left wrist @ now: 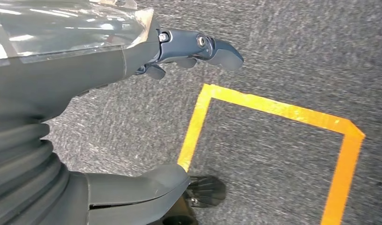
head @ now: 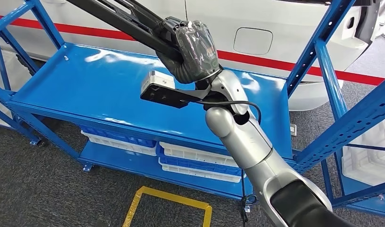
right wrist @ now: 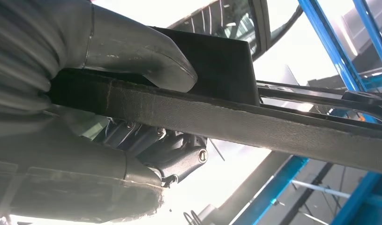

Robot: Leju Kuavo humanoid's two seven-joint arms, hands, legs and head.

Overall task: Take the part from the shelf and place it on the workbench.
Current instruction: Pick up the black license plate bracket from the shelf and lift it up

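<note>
Fingers [right wrist: 179,154] of right hand [head: 192,52] wrap the long black part [right wrist: 254,122].

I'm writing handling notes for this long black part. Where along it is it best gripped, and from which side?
Judging by the hold shown, grip the long black part on its narrow bar section, next to the wider black block. The right hand wraps it crosswise there, thumb on one flat face and fingers under the other. The bar is slim enough to close around; the block may stop sliding.

blue metal shelf [head: 86,90] on grey carpet [head: 44,189], white-and-blue trays [head: 195,161] on its lower level
</note>
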